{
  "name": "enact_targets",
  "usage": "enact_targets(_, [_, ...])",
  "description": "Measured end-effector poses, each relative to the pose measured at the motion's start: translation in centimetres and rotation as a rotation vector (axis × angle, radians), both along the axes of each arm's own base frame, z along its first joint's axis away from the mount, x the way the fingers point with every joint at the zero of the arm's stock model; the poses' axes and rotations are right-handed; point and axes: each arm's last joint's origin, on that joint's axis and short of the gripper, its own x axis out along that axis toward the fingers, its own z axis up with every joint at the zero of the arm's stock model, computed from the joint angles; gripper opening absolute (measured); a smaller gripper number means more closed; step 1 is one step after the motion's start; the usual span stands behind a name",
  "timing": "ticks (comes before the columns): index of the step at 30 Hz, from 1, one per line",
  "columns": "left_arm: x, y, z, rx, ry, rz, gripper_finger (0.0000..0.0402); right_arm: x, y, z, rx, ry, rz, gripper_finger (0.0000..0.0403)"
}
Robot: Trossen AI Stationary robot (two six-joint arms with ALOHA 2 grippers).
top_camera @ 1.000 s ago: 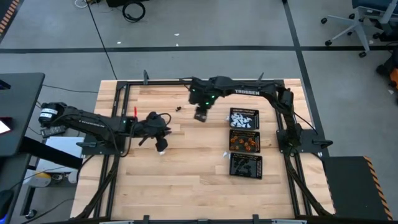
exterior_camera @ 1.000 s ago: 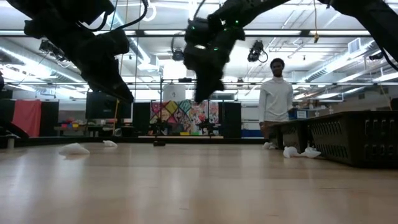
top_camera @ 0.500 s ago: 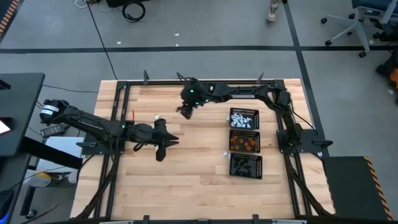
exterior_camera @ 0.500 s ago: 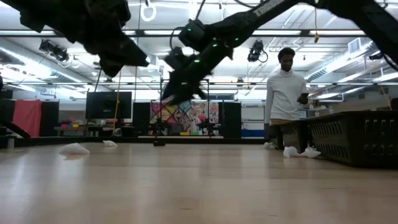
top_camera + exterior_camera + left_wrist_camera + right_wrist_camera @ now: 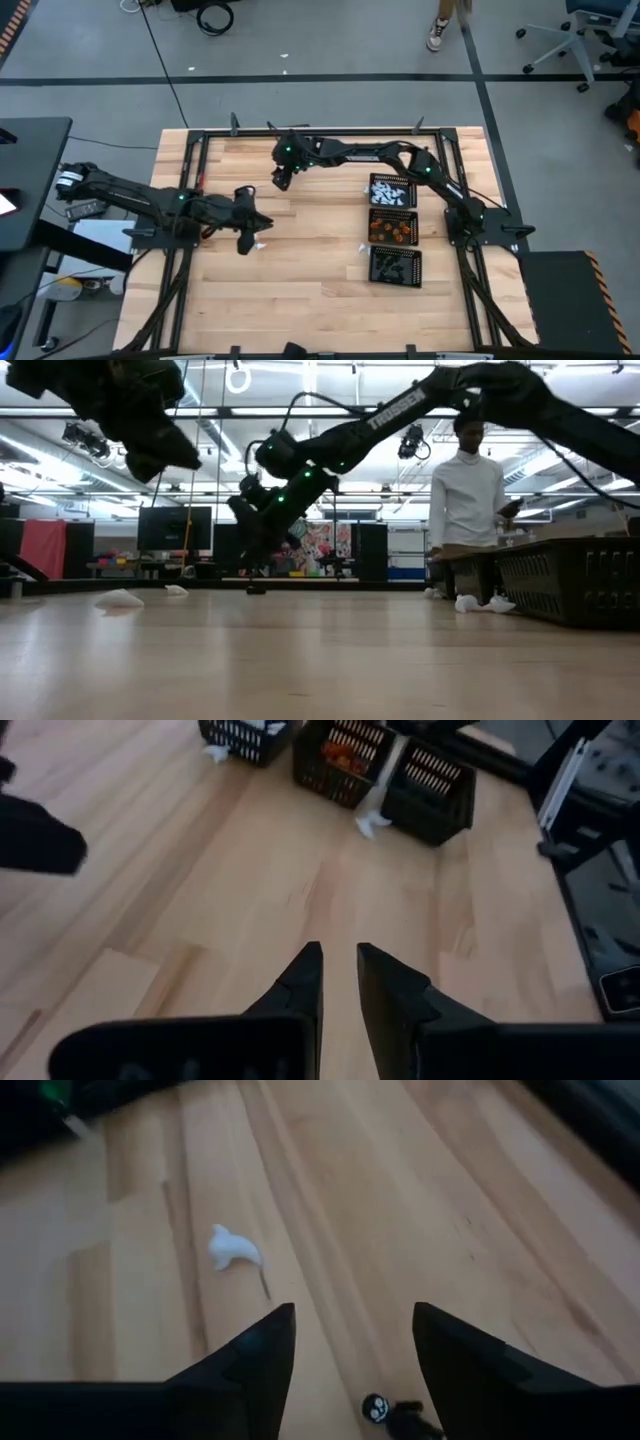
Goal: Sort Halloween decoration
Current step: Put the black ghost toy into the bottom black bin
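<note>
A wide workshop floor surrounds the wooden desk [image 5: 300, 290], and in the low view a person in a white top [image 5: 470, 500] stands in the room behind it, well away from the arms. Three black mesh trays stand in a column on the desk's right side: the white tray [image 5: 392, 190] farthest back, the orange tray [image 5: 392, 228] in the middle and the black tray [image 5: 395, 266] nearest. Each holds trinkets of one colour, which is presumably the sorting scheme.

The right arm reaches from its base, past the trays, to the far-left part of the desk. The right gripper [image 5: 352, 1315] hangs there with its jaws wide and nothing in them. A small black skull trinket [image 5: 385, 1408] lies on the wood just below the gap between them. The spread looks like preparation for a pick, with the black tray as the likely destination. A white trinket [image 5: 232, 1248] lies on the boards a little beyond it.

The left gripper [image 5: 338, 952] hangs well above the left-centre boards, pointing toward the trays. Its jaws are narrow (only bare wood shows in the slit between them), so it seems to carry nothing. A stray white piece [image 5: 373, 822] lies just beside the trays, not yet sorted.
</note>
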Motion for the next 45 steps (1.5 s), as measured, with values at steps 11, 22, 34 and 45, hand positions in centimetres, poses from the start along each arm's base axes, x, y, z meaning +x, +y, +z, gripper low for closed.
enact_targets(11, [-2.0,0.4,0.5,-0.006,0.028,0.005,0.0047,1.0,1.5,-3.2,-0.066,0.242,-0.065,0.0219])
enact_targets(22, [-2.2,0.4,0.4,0.0,0.045,0.004,0.0047,0.6,1.8,-3.4,-0.085,0.316,-0.054,0.0184])
enact_targets(34, [-2.2,0.4,0.4,-0.004,0.045,0.007,0.0047,0.5,1.9,-3.4,-0.101,0.338,-0.011,0.008])
enact_targets(45, [-2.4,0.5,0.1,0.006,0.082,0.006,0.0047,-0.8,0.7,-1.8,0.035,0.333,0.048,0.006])
